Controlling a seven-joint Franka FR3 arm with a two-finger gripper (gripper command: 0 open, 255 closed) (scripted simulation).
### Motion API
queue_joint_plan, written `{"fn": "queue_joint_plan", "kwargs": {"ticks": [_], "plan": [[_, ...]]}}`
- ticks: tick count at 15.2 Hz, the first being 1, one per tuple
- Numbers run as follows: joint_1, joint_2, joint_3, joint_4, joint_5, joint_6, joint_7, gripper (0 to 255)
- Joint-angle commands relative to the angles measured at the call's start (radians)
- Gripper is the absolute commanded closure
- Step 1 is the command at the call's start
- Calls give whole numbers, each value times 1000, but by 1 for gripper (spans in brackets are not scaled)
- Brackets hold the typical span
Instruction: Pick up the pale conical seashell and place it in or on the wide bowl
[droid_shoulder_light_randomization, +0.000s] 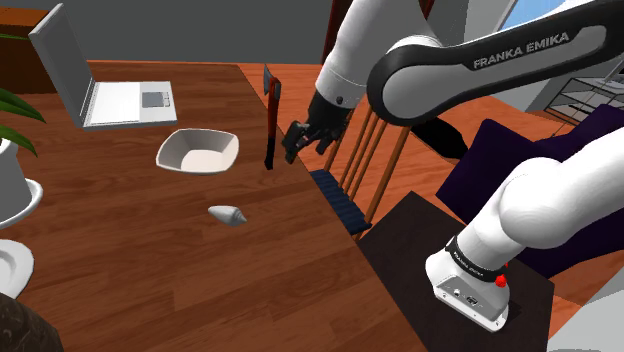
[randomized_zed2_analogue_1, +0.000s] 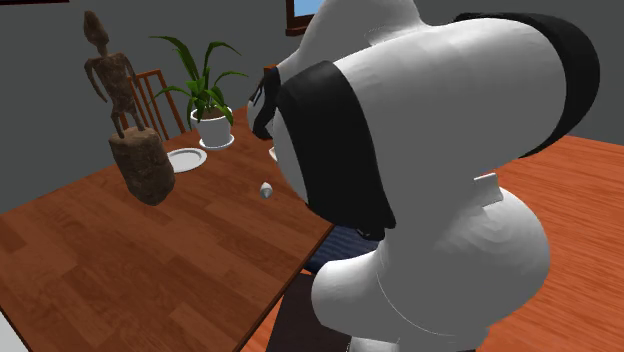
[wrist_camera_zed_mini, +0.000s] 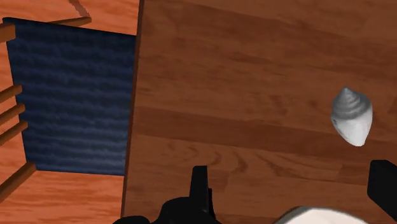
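Note:
The pale conical seashell (droid_shoulder_light_randomization: 227, 214) lies on its side on the wooden table (droid_shoulder_light_randomization: 140, 240), in front of the wide white bowl (droid_shoulder_light_randomization: 197, 150). My black gripper (droid_shoulder_light_randomization: 300, 140) hangs above the table's edge, off to the shoulder view's right of both. In the wrist view the gripper (wrist_camera_zed_mini: 291, 167) is open; its fingers (wrist_camera_zed_mini: 200, 188) stand far apart with bare wood and part of the bowl between them. The shell (wrist_camera_zed_mini: 351, 116) lies beyond one fingertip, untouched. A white curve of the bowl (wrist_camera_zed_mini: 312, 216) shows between the fingers. In the second exterior view the shell (randomized_zed2_analogue_1: 265, 190) sits near the table's edge.
A red-handled hatchet (droid_shoulder_light_randomization: 270, 115) lies near the gripper. An open laptop (droid_shoulder_light_randomization: 100, 85) stands at the back. A chair with a blue seat (droid_shoulder_light_randomization: 340, 200) is pushed against the table edge. A potted plant (randomized_zed2_analogue_1: 205, 90), a white plate (randomized_zed2_analogue_1: 185, 158) and a brown figurine (randomized_zed2_analogue_1: 130, 120) stand further along.

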Motion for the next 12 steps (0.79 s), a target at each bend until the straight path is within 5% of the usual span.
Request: {"fn": "queue_joint_plan", "kwargs": {"ticks": [1, 5, 8, 12], "plan": [[-16, 80, 52, 28, -32, 58, 62, 0], [-56, 242, 148, 87, -157, 156, 213, 0], [-78, 381, 200, 148, -320, 208, 370, 0], [-23, 576, 182, 258, -574, 233, 597, 0]]}}
